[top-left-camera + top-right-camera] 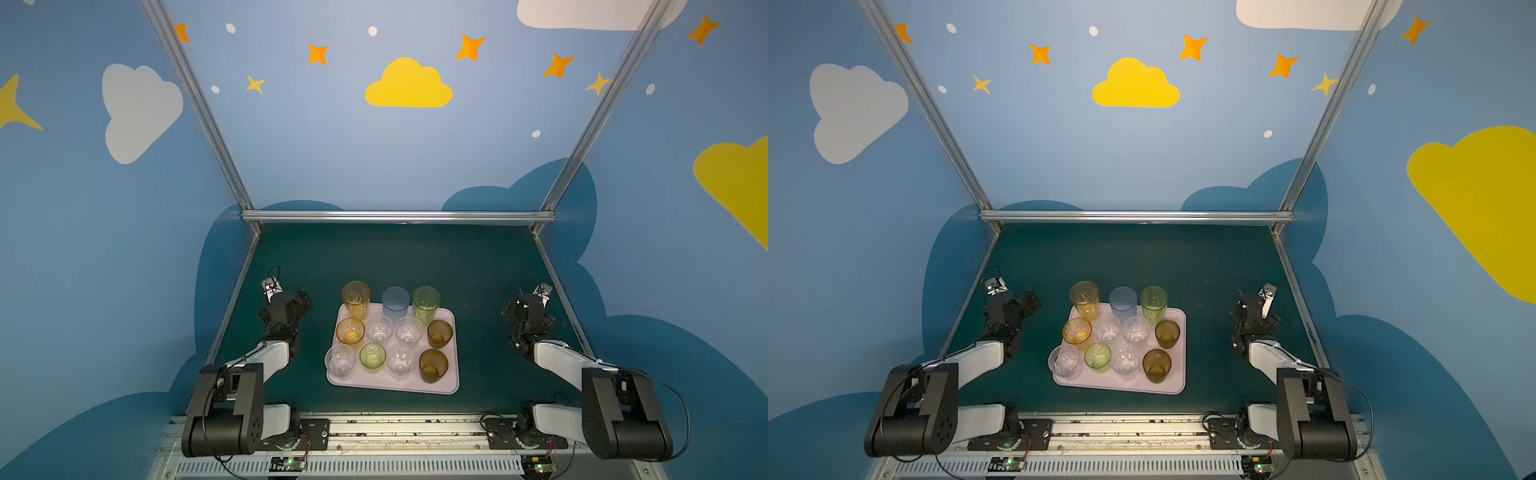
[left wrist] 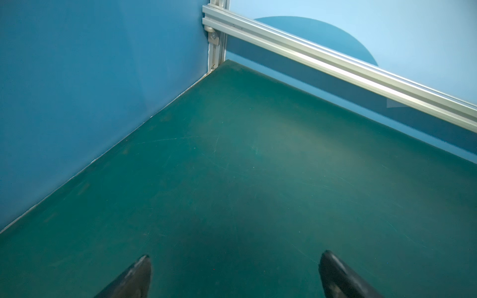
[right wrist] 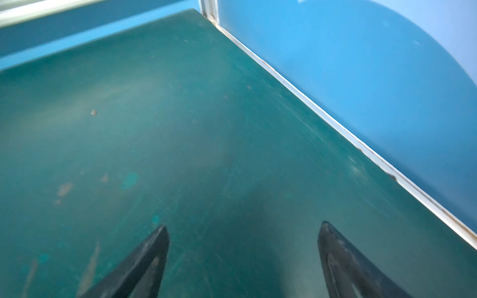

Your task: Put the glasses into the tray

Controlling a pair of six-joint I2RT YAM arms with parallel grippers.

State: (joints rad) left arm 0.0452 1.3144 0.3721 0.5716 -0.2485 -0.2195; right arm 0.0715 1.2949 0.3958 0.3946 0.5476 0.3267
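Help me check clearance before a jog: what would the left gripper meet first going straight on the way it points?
Ahead of the left gripper lies only bare dark green tabletop, then probably the silver aluminium frame post in the corner; depth is unclear.

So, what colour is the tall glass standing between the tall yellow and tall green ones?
The glass is a pale, see-through blue, clearest in a top view.
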